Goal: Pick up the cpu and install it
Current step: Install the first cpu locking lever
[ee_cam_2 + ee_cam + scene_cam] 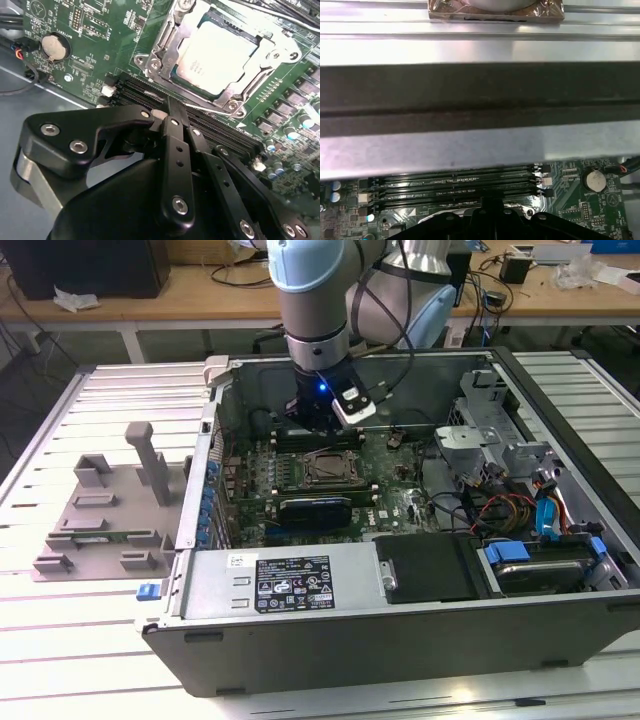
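1. Gripper (172, 107) hangs inside the open computer case (400, 640), over the memory slots beside the socket. In the second wrist view its black fingers (175, 145) meet in one narrow line, clenched, nothing between them.
2. One cpu (217, 57), silvery top, lies flat within the socket frame (162, 50); the gripper's tip stands just beside the frame, not touching the chip.
3. One socket frame, metal, with the chip's top showing bare through its middle. Whether it is latched I cannot tell from here.
4. Memory slots (455, 187): four long black ones, side by side, counted in the first wrist view.
5. One round coin cell (54, 45) on the green motherboard (100, 30).
6. Case contents, exterior view: motherboard, one long black card (315, 510), one power supply box (290, 580) along the near wall, drive bays with blue tabs (545, 565) at the exterior view's right.
7. One grey fixture tray (105, 510) on the slatted table (60, 640), outside the case, at the exterior view's left.
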Tool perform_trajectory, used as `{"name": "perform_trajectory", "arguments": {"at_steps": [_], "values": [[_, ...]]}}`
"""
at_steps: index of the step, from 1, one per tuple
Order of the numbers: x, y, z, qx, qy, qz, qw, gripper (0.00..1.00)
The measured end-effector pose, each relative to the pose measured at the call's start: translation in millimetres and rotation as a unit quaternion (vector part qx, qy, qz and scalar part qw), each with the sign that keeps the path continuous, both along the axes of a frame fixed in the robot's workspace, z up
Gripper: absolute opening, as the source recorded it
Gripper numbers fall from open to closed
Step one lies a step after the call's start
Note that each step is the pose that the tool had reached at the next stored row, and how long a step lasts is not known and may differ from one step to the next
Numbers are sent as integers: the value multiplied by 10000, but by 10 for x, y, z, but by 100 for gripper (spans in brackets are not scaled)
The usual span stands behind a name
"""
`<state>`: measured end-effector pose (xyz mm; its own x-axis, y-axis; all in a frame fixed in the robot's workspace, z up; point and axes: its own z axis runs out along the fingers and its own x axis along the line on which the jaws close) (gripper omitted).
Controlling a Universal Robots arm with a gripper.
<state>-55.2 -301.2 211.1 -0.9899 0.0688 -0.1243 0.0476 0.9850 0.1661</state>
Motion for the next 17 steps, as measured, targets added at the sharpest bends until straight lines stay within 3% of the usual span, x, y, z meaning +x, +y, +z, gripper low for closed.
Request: {"name": "perform_trajectory", "arguments": {"at_steps": [1,6,8,9,17], "values": [[-44,0,-16,0,-77,0,10000,11],[-102,1,-48,1,-239,0,9997,11],[-117,0,-65,1,-329,0,9995,11],[-123,0,-66,0,-343,0,9994,11],[-200,7,-68,0,-357,-8,9994,11]]}}
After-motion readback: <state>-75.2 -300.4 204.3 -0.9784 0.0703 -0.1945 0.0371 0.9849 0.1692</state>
